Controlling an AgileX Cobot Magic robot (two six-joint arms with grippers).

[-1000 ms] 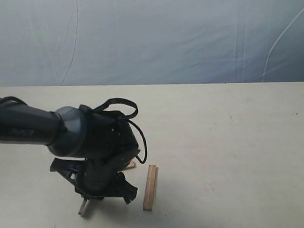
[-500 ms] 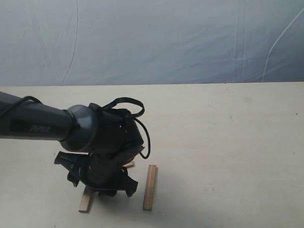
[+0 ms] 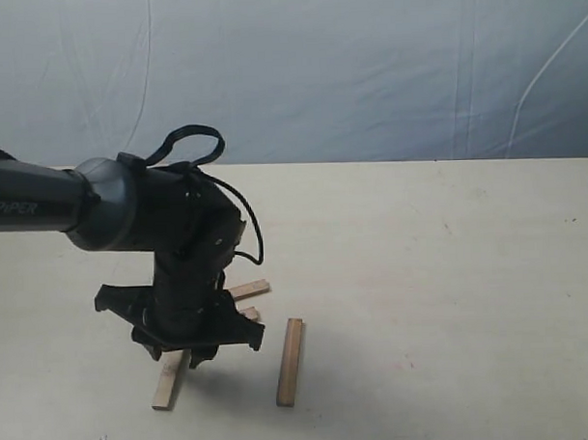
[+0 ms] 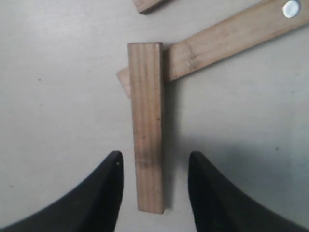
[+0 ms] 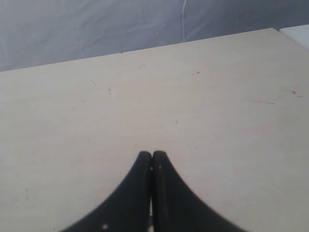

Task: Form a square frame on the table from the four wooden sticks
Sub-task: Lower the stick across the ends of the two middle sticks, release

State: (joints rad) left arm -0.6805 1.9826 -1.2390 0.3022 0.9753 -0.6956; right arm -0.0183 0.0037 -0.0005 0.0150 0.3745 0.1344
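Observation:
My left gripper (image 3: 194,347) hovers open above a wooden stick (image 3: 170,379) that lies flat on the table (image 3: 451,292). The left wrist view has that stick (image 4: 147,125) between the two black fingers (image 4: 108,186), touching neither; the gripper (image 4: 154,166) holds nothing. The stick's far end rests on a second stick (image 4: 227,36), which carries a small silver dot. A corner of a third stick (image 4: 147,5) shows beyond. A separate stick (image 3: 290,361) lies to the right, and another (image 3: 248,290) lies behind the arm. My right gripper (image 5: 152,157) is shut and empty above bare table.
The black left arm (image 3: 149,225) reaches in from the left and covers part of the stick group. A wrinkled blue-grey backdrop (image 3: 366,73) hangs behind the table's far edge. The right arm is out of the exterior view.
My left gripper has risen and moved back-left, leaving the near-left stick lying on the table. The sticks behind the arm now show. The right-hand stick has not moved.

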